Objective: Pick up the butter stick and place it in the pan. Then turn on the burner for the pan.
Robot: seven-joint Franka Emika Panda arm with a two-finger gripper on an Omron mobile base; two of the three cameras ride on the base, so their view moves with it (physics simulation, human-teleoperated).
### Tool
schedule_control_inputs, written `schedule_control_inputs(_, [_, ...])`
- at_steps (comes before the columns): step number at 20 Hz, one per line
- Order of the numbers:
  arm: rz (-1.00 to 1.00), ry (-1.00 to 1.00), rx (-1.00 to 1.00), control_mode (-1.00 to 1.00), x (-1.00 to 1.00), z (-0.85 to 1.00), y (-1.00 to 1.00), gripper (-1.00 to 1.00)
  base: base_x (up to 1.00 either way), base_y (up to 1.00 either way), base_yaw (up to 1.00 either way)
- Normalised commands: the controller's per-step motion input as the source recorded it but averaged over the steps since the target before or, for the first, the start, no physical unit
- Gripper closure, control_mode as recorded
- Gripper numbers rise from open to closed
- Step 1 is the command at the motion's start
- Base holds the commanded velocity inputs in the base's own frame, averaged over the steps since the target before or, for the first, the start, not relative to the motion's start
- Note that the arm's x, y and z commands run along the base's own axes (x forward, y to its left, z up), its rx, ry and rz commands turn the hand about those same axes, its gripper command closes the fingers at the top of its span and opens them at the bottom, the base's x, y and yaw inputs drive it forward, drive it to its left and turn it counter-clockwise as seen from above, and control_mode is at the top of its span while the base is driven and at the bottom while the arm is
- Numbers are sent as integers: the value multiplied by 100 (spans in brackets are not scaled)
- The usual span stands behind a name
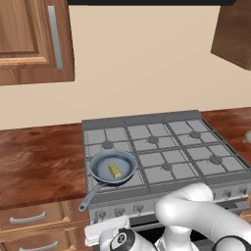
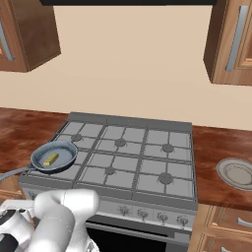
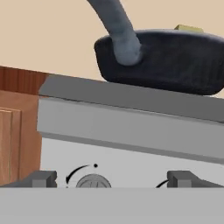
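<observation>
— While the butter stick (image 1: 115,170) lies in the pan (image 1: 101,163) on the stove's (image 1: 171,128) near-left burner, what does the right base view add?
— Same pan, plus a plate (image 2: 237,173) on the right counter (image 2: 216,140).
— And the hand view?
— The gripper (image 3: 113,179) gapes wide just before a stove knob (image 3: 92,180), below the pan.

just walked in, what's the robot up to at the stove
The small yellow butter stick already lies in the round grey-blue frying pan, which sits on the front-left grate of the grey gas stove. The white arm's two-finger gripper is down at the stove's front panel, jaws open, facing a round grey control knob. The burner is apparently not yet switched on.
</observation>
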Motion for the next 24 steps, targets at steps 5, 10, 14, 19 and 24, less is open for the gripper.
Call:
schedule_control_inputs(5, [0, 0, 0, -100, 7, -28, 0, -100, 0, 0, 0])
schedule_control_inputs(10, [0, 0, 0, -100, 9, -16, 0, -100, 0, 0, 0])
schedule_control_inputs(14, [0, 0, 0, -100, 8, -12, 0, -100, 0, 0, 0])
schedule_control_inputs(19, [0, 0, 0, -100, 9, -12, 1, -100, 0, 0, 0])
schedule_control_inputs(24, [0, 0, 0, -100, 12, -1, 7, -100, 0, 0, 0])
